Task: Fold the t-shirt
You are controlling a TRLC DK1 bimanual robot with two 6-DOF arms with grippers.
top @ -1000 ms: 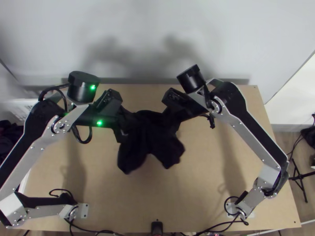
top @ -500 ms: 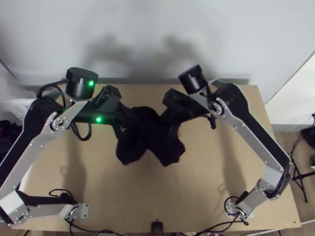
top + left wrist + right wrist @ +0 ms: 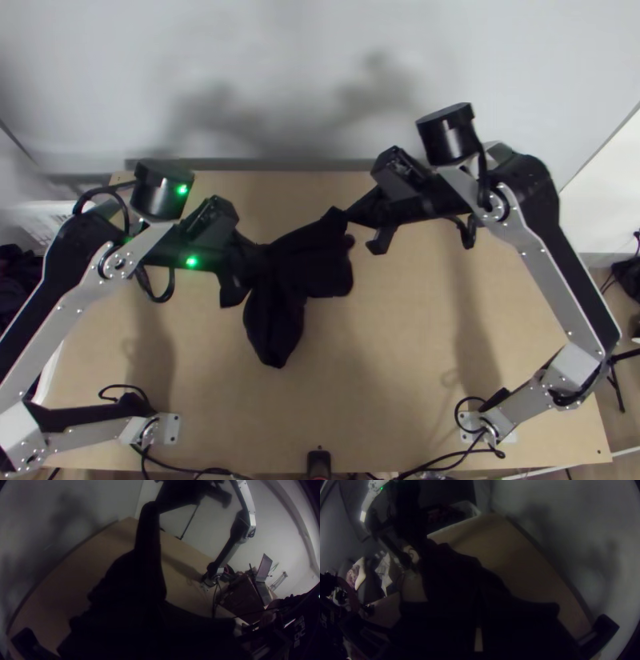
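Note:
In the top view, the black t-shirt (image 3: 274, 320) is bunched and held up over the table, one part pulled taut between the grippers, two lobes hanging. My left gripper (image 3: 254, 264) is shut on its left part. The right gripper (image 3: 350, 215) pinches the upper right corner, also shut. From the left wrist, the cloth (image 3: 149, 540) stretches away from my left gripper (image 3: 159, 608) towards the other arm. The right wrist view has dark fabric (image 3: 453, 568) running from the right gripper (image 3: 479, 605); its folds are hard to make out.
The light wooden table (image 3: 384, 384) lies beneath, with a wall along its far edge. A white basket (image 3: 48, 220) with dark cloth stands past the left edge. A small black device (image 3: 318, 464) sits at the near edge. A person's hand (image 3: 268, 615) shows beyond the table.
The right gripper has moved right and slightly up the picture, drawing its corner of cloth out. My left gripper has shifted slightly left and down. The left lobe now hangs slightly further right and lower, the other further left and higher.

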